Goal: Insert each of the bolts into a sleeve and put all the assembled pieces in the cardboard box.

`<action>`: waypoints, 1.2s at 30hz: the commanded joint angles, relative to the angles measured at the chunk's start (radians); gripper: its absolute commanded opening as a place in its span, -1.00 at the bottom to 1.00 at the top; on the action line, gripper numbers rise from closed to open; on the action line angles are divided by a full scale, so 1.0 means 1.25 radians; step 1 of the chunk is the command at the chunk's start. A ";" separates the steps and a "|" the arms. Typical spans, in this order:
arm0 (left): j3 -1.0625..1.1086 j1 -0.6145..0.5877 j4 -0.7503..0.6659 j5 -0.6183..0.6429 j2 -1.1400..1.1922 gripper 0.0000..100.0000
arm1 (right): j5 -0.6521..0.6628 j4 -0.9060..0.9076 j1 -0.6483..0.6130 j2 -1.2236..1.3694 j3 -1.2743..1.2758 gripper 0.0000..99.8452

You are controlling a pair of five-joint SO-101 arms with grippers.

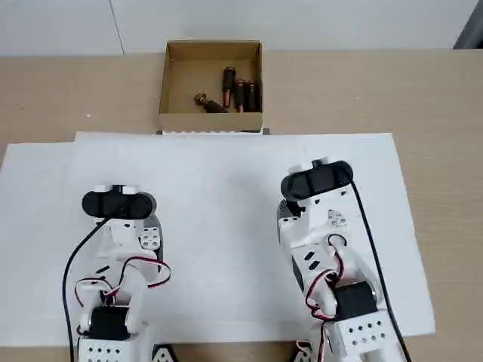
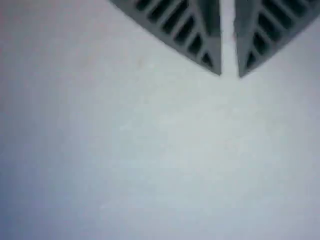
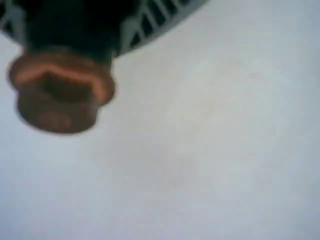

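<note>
Two arms side by side at the table [image 1: 438, 98], both over the white paper sheet [image 1: 226, 196]. Left arm [image 1: 117, 226] is over the sheet's left part, right arm [image 1: 321, 226] right of centre, well apart from each other.

Left tool [image 2: 230, 70]: grey ribbed fingers [image 2: 195, 35] brought almost together, just a thin slit of paper showing between the tips, nothing gripped. Plain white paper under it; can't tell whether the tips touch it.

Right tool [image 3: 75, 35]: clamped on one assembled piece [image 3: 62, 70]. Dark sleeve [image 3: 65, 20] sits between the ribbed fingers [image 3: 150, 20]. Copper-coloured bolt head [image 3: 57, 95] sticks out past the fingertips, toward the paper. Can't tell if the head touches the sheet.

Cardboard box [image 1: 213, 121] stands on the table at the sheet's far edge, touching it or just beside it. It sits roughly between the two arms' lines and well apart from both arms. Inside, toward its right half: several assembled pieces [image 1: 240, 90], dark with copper ends, close together. One [image 1: 207, 102] lies tilted near the front wall
</note>
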 commanded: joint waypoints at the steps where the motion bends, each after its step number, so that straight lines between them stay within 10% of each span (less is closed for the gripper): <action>1: -0.004 -0.002 0.005 -0.004 -0.010 -0.99 | -0.011 0.040 0.006 -0.002 -0.090 -0.99; 22: -0.004 -0.007 0.005 0.002 -0.010 -0.99 | -0.038 0.087 0.010 0.532 -0.617 -0.99; 36: -0.004 -0.006 0.006 0.000 -0.010 -0.99 | 0.222 -0.100 0.021 1.073 -1.057 -0.99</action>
